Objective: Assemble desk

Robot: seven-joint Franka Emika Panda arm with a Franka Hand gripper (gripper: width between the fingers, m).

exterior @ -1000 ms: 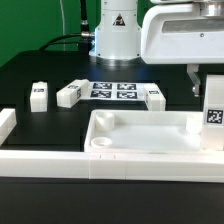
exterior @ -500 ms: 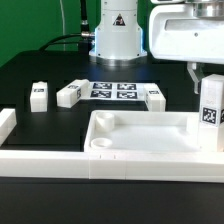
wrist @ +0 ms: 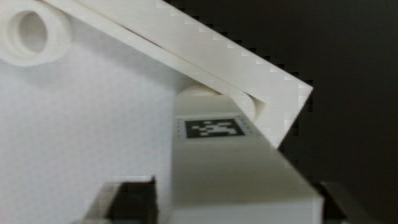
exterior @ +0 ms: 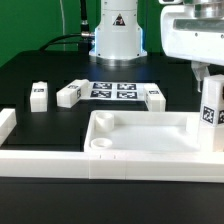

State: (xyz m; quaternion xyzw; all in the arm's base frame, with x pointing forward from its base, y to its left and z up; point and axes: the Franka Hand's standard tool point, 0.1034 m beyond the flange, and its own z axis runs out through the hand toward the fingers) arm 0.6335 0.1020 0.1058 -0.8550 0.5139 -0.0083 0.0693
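The white tray-like desk tabletop (exterior: 140, 159) lies at the front of the table, with a round socket (exterior: 101, 143) in its near left corner. My gripper (exterior: 211, 86) is at the exterior view's right, shut on a white square leg (exterior: 212, 128) that stands upright with its tag facing out, over the tabletop's right end. In the wrist view the leg (wrist: 222, 165) runs between the two dark fingers (wrist: 128, 203) above a tabletop corner (wrist: 267, 92), and another round socket (wrist: 36, 38) shows farther off. Three more legs (exterior: 39, 95) (exterior: 68, 94) (exterior: 155, 97) lie on the black table.
The marker board (exterior: 113, 90) lies flat between the loose legs. A long white border rail (exterior: 8, 122) runs along the front of the tabletop. The robot base (exterior: 116, 35) stands at the back.
My gripper has kept the leg in about the same place. Its grip on the leg is unchanged, and the loose legs have not moved.
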